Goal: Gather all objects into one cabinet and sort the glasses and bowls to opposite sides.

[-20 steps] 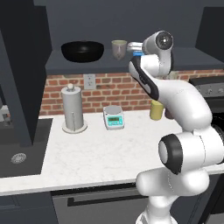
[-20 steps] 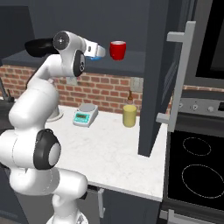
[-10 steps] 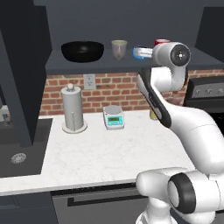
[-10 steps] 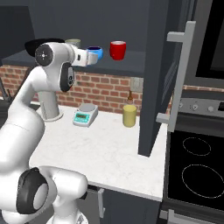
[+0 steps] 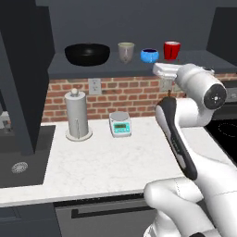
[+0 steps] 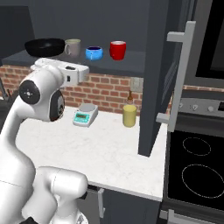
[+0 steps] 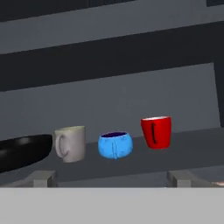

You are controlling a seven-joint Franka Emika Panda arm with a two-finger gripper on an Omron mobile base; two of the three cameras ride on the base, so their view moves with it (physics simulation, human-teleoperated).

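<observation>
Four vessels stand in a row on the open cabinet's shelf. From left to right they are the black bowl, the grey-beige cup, the small blue bowl and the red cup. The hand view shows the same row: black bowl, grey-beige cup, blue bowl, red cup. My gripper is open and empty, back from the shelf edge and a little below it, facing the blue bowl. In the base views the gripper hangs just in front of the shelf.
On the counter stand a paper towel holder, a small scale and a yellow bottle with a brown bottle behind it. An open dark cabinet door juts out on the right, beside a stove. A sink lies left.
My arm has drawn back and down from the shelf. The blue bowl now stands free between the grey-beige cup and the red cup.
</observation>
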